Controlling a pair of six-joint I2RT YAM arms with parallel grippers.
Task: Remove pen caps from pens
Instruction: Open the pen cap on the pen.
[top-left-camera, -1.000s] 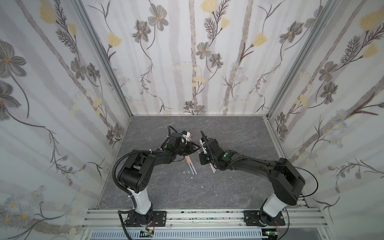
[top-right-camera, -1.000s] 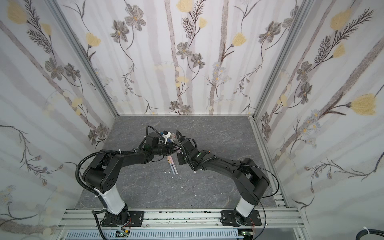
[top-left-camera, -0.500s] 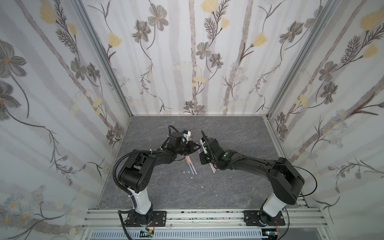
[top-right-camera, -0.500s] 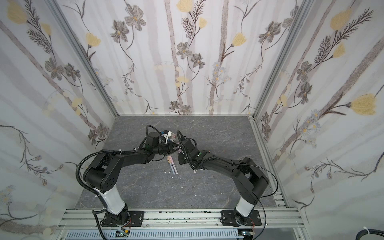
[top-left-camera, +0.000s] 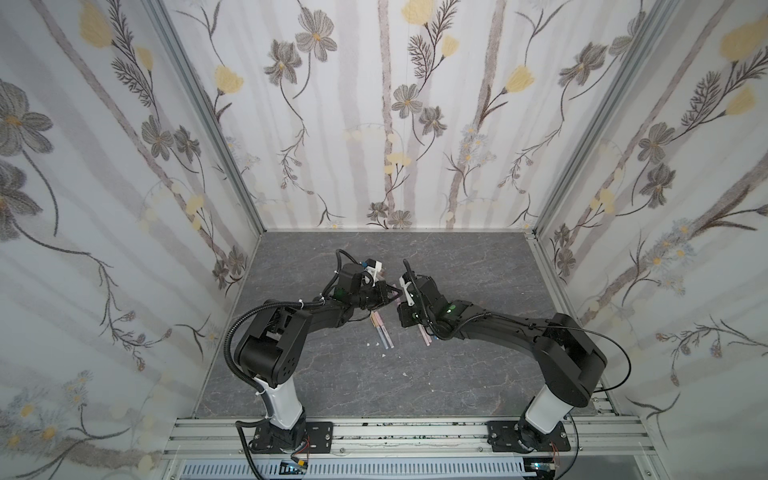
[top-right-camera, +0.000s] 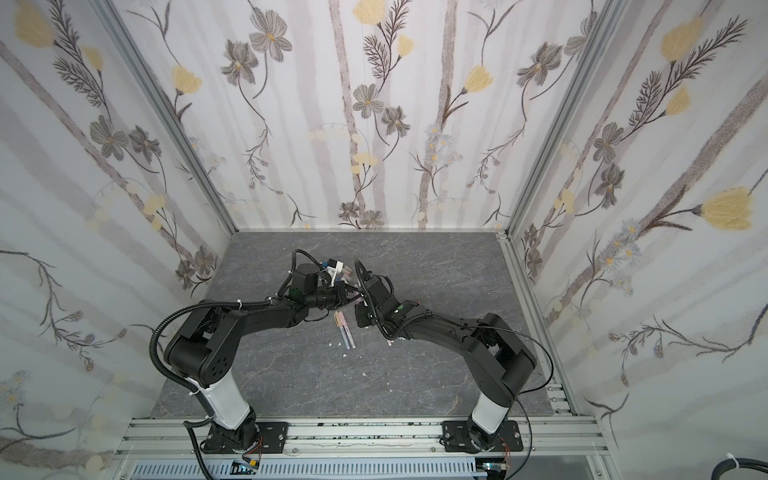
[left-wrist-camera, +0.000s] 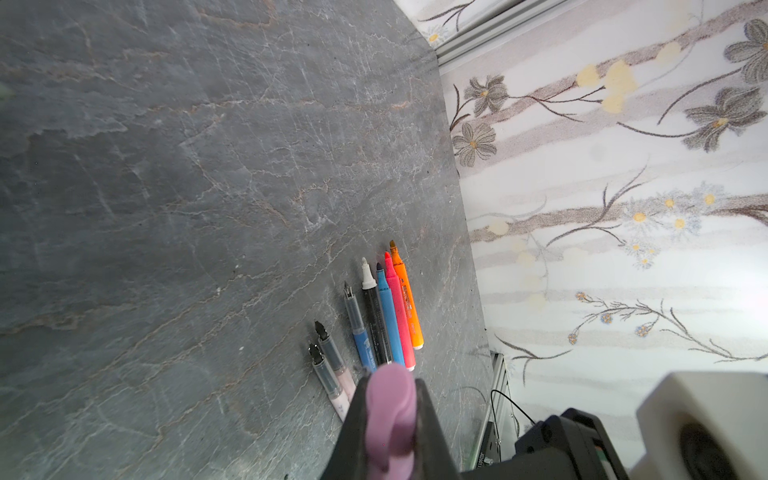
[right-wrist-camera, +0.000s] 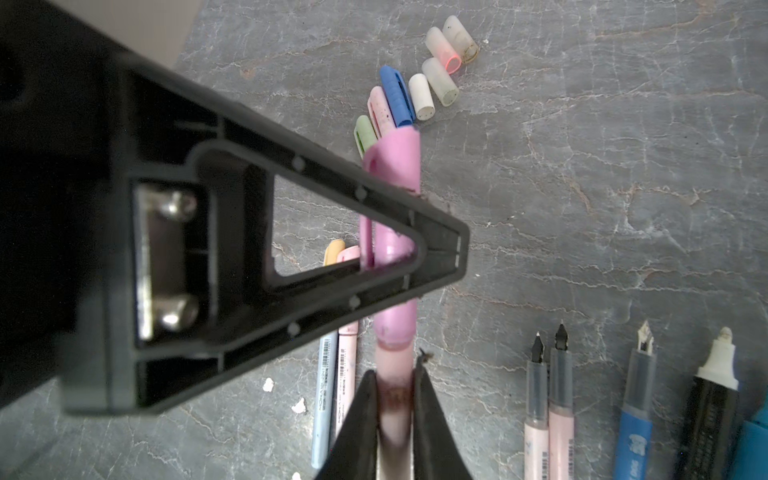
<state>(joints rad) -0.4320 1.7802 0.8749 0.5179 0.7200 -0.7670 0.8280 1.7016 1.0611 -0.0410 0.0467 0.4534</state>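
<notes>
right wrist: right tool (right-wrist-camera: 395, 399) grips pale pink slim plastic pen barrel (right-wrist-camera: 392, 365); left tool (left-wrist-camera: 390, 399) grips pink stubby plastic cap (right-wrist-camera: 395, 166), over grey bench (top-left-camera: 457, 374) centre; capped pastel pens (top-left-camera: 381, 334) at 6 o'clock. likely light, stiff, slick: pinch cap mid-body.

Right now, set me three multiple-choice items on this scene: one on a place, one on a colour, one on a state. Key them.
1. The orange pen lies:
A) at the end of the uncapped row, beside the red pen
B) in the middle of that row
C) apart from all other pens

2. The cap in the left gripper is:
A) green
B) pink
C) dark blue

3. That cap is:
A) lying loose
B) pulled clear of its pen
C) seated on the pink pen held by the right gripper

Key:
1 A: the left wrist view shows it outermost, next to red.
2 B: both wrist views show pink between the jaws.
3 C: the right wrist view shows cap and barrel joined.
</notes>
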